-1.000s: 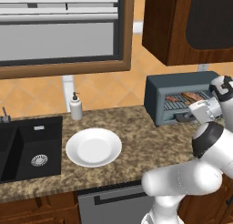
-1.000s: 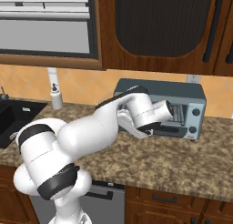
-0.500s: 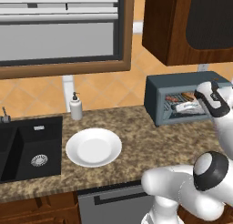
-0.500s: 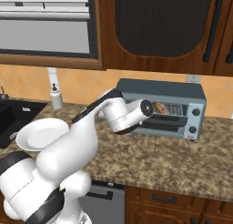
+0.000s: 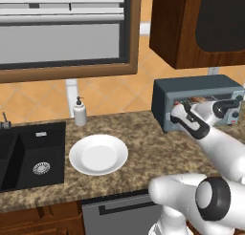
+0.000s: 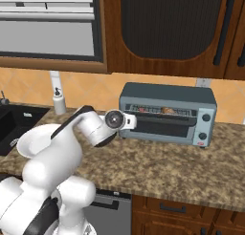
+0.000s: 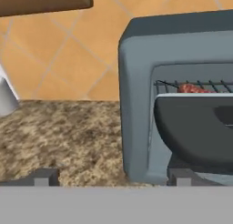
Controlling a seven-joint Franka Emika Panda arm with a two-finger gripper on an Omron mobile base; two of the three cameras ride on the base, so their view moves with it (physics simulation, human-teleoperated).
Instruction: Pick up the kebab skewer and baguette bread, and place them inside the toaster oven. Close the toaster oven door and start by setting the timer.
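The gripper [image 7: 109,176] stands released, holding nothing, its fingertips [image 7: 45,176] apart, just before the left front corner of the oven [image 6: 167,113]. The door [image 7: 195,129] is partly shut, a gap at its top. Skewer [image 7: 193,88] and bread [image 6: 168,110] lie on the rack inside. A plate [image 5: 98,154] sits near the bench's front edge, beside the sink [image 5: 28,155].

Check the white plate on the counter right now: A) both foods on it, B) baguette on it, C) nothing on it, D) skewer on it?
C: the white plate lies bare on the counter, while food chunks show on the rack inside the toaster oven, seen through the gap above its partly raised door.
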